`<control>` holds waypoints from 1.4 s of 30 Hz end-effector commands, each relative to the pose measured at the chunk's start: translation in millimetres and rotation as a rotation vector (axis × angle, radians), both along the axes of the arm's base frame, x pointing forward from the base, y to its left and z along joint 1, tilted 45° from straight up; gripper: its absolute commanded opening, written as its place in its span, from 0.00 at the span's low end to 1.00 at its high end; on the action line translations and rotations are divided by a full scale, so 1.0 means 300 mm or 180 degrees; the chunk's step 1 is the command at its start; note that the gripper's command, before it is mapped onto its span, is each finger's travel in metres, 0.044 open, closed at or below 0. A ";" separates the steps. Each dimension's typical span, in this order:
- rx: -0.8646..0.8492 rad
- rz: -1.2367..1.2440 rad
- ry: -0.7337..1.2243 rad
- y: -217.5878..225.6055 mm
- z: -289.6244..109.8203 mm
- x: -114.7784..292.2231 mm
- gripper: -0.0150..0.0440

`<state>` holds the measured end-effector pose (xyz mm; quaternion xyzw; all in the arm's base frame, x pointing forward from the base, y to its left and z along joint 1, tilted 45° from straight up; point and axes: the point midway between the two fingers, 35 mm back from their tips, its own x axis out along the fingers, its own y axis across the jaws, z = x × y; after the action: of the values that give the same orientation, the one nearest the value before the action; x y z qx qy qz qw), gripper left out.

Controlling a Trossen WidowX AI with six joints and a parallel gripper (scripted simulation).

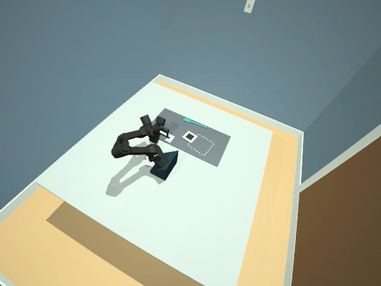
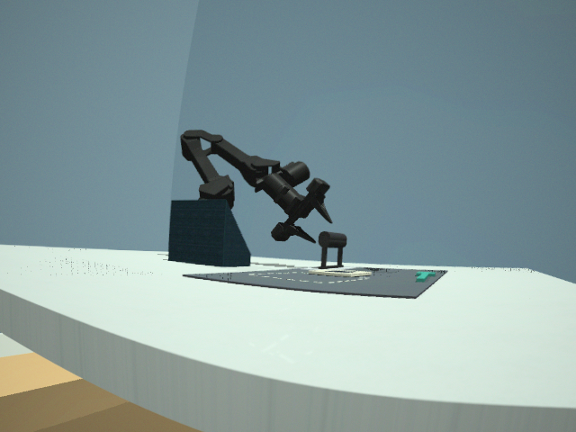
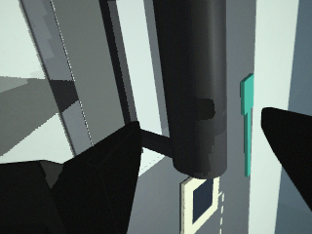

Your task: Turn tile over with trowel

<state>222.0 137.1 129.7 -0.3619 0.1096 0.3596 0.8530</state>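
Note:
The trowel has a black cylindrical handle (image 1: 166, 133) (image 2: 332, 240) (image 3: 195, 58) on posts over a pale flat blade (image 1: 171, 139), and it stands at the near left end of the dark grey mat (image 1: 219, 148) (image 2: 395, 285) (image 3: 239, 39). The cream tile (image 1: 189, 136) (image 2: 341, 273) (image 3: 202, 202) lies beside it, dark square mark up, just outside the white dashed outline (image 1: 209, 148) (image 3: 221, 205). My gripper (image 1: 160, 131) (image 2: 320, 228) (image 3: 199, 123) is open and empty. It hangs tilted just above the handle, one finger on each side of it in the wrist view.
A flat teal strip with a wider end (image 1: 194, 123) (image 2: 424, 275) (image 3: 247, 112) lies along the mat's far edge. The arm's dark blue pedestal (image 1: 167, 166) (image 2: 204, 232) stands on the pale table beside the mat.

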 end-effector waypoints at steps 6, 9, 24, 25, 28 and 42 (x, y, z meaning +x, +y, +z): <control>-0.0024 -0.0003 0.0015 0.011 -0.017 0.030 0.76; -0.0023 -0.0003 0.0015 0.019 -0.022 0.042 0.76; -0.0021 -0.0003 0.0013 0.061 -0.058 0.102 0.76; -0.0021 -0.0003 0.0013 0.064 -0.060 0.105 0.76; -0.0021 -0.0003 0.0012 0.072 -0.069 0.116 0.76; -0.0019 -0.0003 0.0011 0.098 -0.101 0.149 0.63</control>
<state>265.3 166.4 99.3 -0.3646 0.1128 0.3620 0.8505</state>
